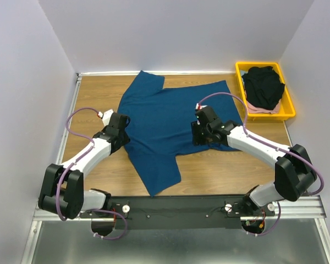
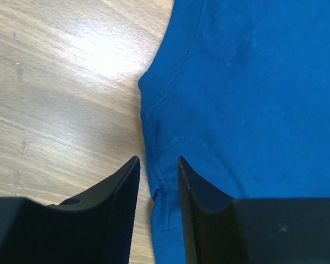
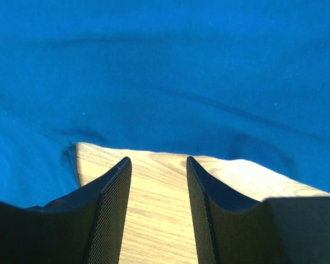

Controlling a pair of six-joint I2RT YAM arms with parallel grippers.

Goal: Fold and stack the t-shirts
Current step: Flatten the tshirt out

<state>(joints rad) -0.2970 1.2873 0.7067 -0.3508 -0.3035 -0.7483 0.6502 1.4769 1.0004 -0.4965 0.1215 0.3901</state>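
Blue t-shirt (image 1: 165,118) lies spread flat on the desk (image 1: 225,168), to the left of the yellow tray (image 1: 269,116), and both arms reach to its edges! Left tool (image 2: 158,163), on the shirt's side farthest from the tray, has its jaws apart and straddling the stitched edge near a sleeve seam. Cloth runs up the gap, which reads as lining up to pinch that edge for a fold. Right tool (image 3: 157,160), at the long side edge between the near sleeve and the hem, also stands apart. It sits over bare wood with that edge just ahead of its tips (nothing gripped there).

Edge grabs on both sides make sense: lift two points and the cloth should fold over evenly.

In the tray, a black t-shirt (image 1: 264,85) sits bunched on a pale pink one (image 1: 253,109), and I take them to be waiting their turn.

Now the blind spots. No print shows on the blue shirt, and the pink one is mostly buried. From above, the wrists cover both sets of tips. Whether the left jaws touch the cloth, I cannot tell.
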